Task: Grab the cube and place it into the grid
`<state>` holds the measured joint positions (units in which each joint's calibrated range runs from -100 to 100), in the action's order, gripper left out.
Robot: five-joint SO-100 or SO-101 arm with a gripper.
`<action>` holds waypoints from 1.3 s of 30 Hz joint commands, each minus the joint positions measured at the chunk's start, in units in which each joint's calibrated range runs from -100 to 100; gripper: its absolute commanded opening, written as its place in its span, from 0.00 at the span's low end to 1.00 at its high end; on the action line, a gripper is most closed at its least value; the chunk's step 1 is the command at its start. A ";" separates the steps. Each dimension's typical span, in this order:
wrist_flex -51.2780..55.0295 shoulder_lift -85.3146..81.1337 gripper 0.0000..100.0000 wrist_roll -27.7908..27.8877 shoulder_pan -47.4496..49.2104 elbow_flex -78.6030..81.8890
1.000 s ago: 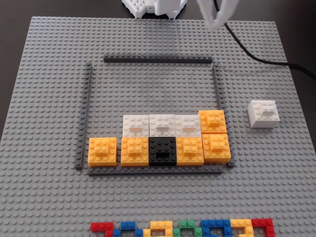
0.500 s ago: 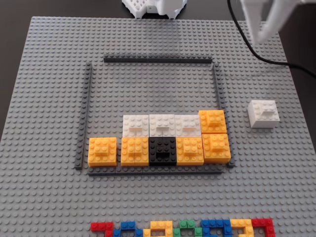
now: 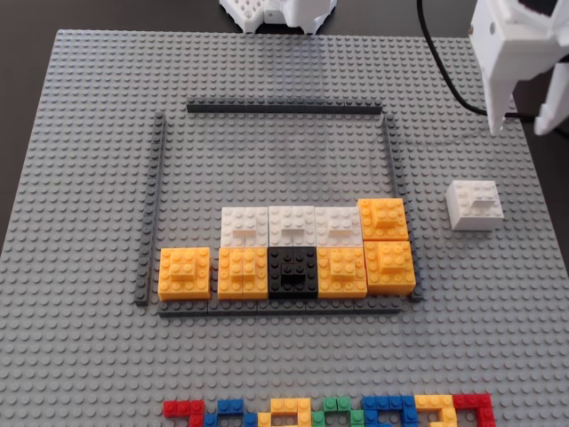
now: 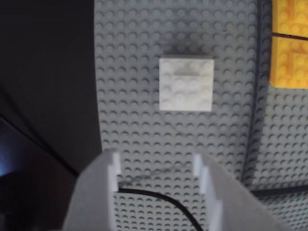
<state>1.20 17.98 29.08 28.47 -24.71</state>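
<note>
A grey studded baseplate (image 3: 98,133) covered a dark table. The grid (image 3: 284,108), outlined by dark strips, sat mid-plate in the fixed view. Inside, along its near edge: a row of orange blocks (image 3: 185,272) with one black block (image 3: 292,271) between them, three white blocks (image 3: 291,225) behind, and another orange one stacked at the right end. A row of coloured bricks (image 3: 329,413) ran along the plate's near edge. White arm base (image 3: 277,12) sat at the top, with a black cable (image 3: 444,76) trailing across the plate's far right corner.

The cube (image 3: 475,205) lay outside the grid, right of its right strip, alone on bare plate. In the wrist view the cube (image 4: 186,83) sat ahead of the fingers, apart from them.

The gripper (image 3: 524,120) hung at upper right in the fixed view, above and behind the cube, pointing down. Jaws were parted, holding nothing; the wrist view showed plate and cable between the fingers (image 4: 115,168).
</note>
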 commanded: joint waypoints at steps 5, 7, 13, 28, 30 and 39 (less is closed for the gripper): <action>-0.95 1.37 0.29 0.05 -2.06 -2.43; -1.34 2.31 0.29 0.05 -2.21 -2.07; -2.37 5.15 0.29 0.20 -2.51 -2.25; -3.88 8.59 0.29 0.10 -2.36 -1.88; -3.98 8.67 0.29 0.10 -2.36 -1.88; -4.37 9.02 0.29 0.34 -2.51 -1.52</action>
<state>-2.56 28.41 29.08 26.36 -24.71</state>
